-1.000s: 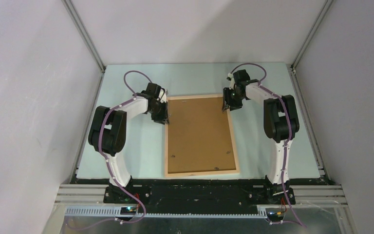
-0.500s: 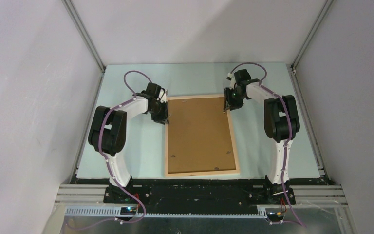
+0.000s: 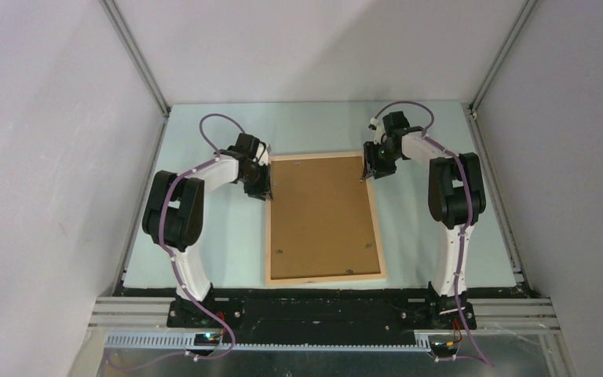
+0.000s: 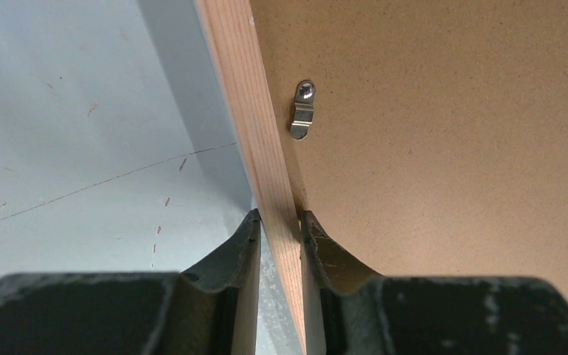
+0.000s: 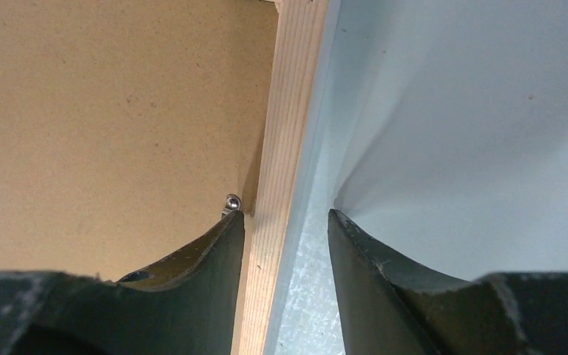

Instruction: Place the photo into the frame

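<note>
The frame [image 3: 326, 278] lies back side up on the table, its pale wood rails around a brown backing board [image 3: 322, 216]. The photo is hidden. My left gripper [image 3: 265, 188] sits at the far end of the left rail. In the left wrist view it [image 4: 281, 216] is shut on that rail [image 4: 248, 96], one finger on each side. My right gripper [image 3: 367, 174] is at the far right corner. In the right wrist view it [image 5: 285, 214] straddles the right rail [image 5: 292, 111], open, its inner finger against the rail and its outer finger clear of it.
A metal turn clip [image 4: 302, 111] lies on the backing board just ahead of the left fingers. Another clip [image 5: 231, 201] sits at the tip of the right gripper's inner finger. Pale table surface [image 3: 228, 236] flanks the frame, and enclosure walls stand close around.
The right wrist has edged slightly toward the far right over the frame's corner. The left arm and the frame have not moved.
</note>
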`<state>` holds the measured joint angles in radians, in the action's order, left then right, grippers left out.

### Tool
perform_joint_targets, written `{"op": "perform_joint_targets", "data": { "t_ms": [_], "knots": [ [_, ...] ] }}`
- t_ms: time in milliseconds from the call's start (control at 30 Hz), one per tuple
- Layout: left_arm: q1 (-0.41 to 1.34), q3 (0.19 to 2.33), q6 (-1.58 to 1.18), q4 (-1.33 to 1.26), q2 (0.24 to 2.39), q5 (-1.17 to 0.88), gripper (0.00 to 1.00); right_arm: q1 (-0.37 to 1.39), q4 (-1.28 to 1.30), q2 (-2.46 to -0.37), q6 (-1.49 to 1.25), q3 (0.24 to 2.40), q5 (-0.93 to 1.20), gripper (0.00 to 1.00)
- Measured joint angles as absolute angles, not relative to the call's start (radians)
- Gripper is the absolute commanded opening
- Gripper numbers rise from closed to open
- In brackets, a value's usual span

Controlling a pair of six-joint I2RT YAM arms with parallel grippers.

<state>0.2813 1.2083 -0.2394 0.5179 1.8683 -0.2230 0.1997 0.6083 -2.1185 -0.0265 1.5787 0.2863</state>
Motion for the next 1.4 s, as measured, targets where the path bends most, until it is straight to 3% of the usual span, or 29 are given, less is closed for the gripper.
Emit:
{"op": "perform_joint_targets", "data": {
  "t_ms": [367,733,1400],
  "knots": [
    [0.281,1.208,-0.239,0.518,1.868,-0.223,0.0,0.171,0.609,-2.115,-0.064,1.579,0.375,0.52],
    [0.281,1.208,-0.239,0.518,1.868,-0.223,0.0,0.22,0.6,-2.116,-0.07,1.57,0.33,0.51],
    [0.281,1.208,-0.239,0.518,1.868,-0.223,0.0,0.252,0.57,-2.09,-0.013,1.535,0.242,0.41]
  ]
}}
